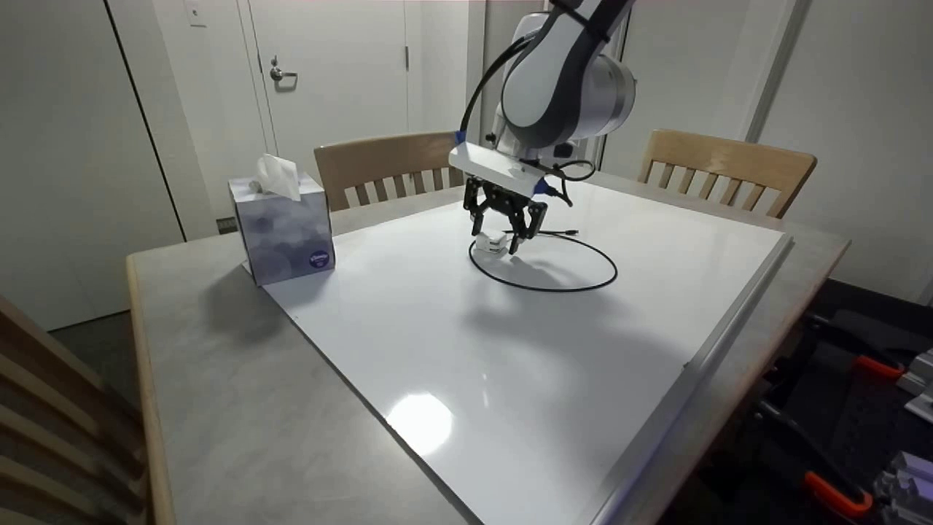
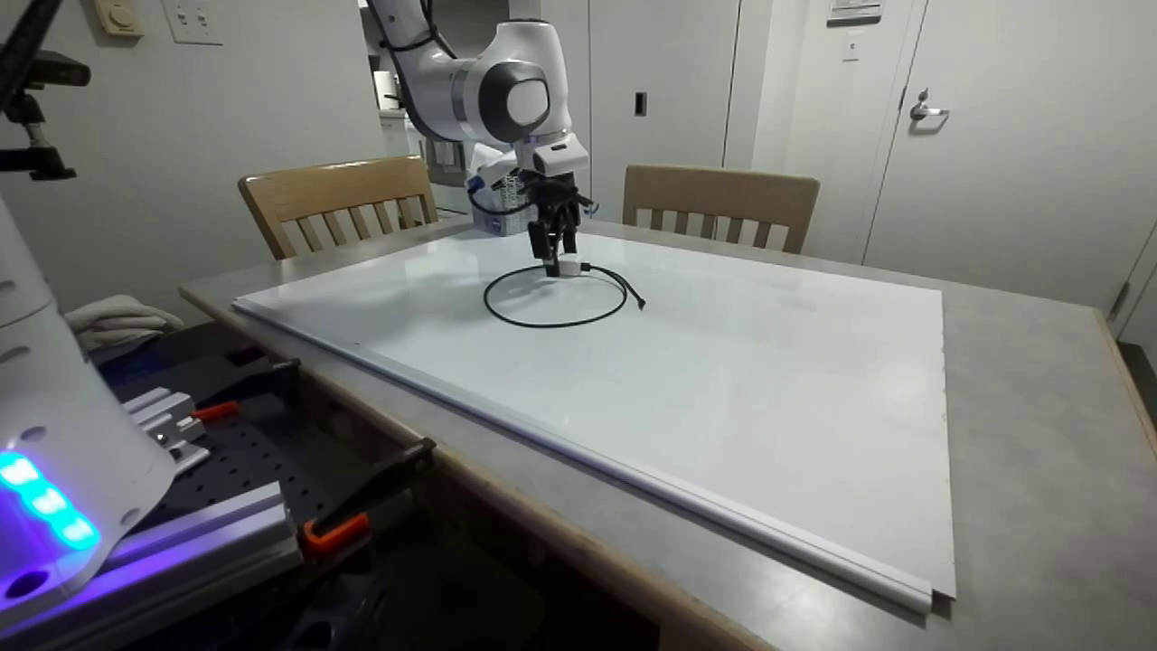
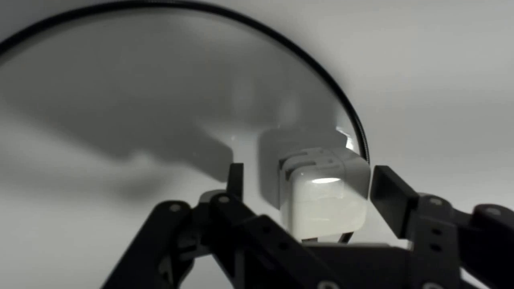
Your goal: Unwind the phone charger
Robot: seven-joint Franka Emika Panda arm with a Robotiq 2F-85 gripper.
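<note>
The phone charger lies on a white board. Its whitish plug (image 1: pixel 491 241) has a thin black cable (image 1: pixel 561 290) laid in one wide loop, and a small dark connector (image 2: pixel 642 304) marks the free end. My gripper (image 1: pixel 496 238) is down over the plug in both exterior views. Seen from the wrist, the plug (image 3: pixel 325 208) sits between the open fingers of the gripper (image 3: pixel 311 184). It is very near the right-hand finger (image 3: pixel 391 200), with a clear gap on the left-hand side. Where the cable joins the plug is mostly hidden by the gripper.
The white board (image 1: pixel 452 343) covers most of the table, with a raised rail (image 2: pixel 578 452) along one edge. A purple tissue box (image 1: pixel 284 233) stands at a corner of the board. Wooden chairs (image 2: pixel 720 194) surround the table.
</note>
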